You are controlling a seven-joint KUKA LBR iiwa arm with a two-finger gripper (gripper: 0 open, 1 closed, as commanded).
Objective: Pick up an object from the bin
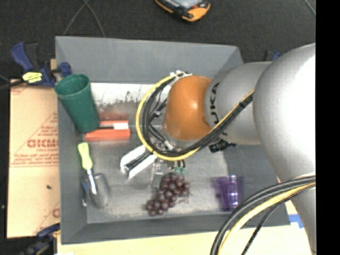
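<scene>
With the fingers at the top of the purple grape bunch, their opening impossible to tell, gripping around clustered berries seems safest.

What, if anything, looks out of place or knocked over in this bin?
Nothing looks spilled or damaged. The green cup in the upper-left corner of the bin appears tilted, but it may simply be standing; I cannot tell.

We see a bunch of dark purple grapes lying on the bin floor, midway along its lower wall.
</scene>
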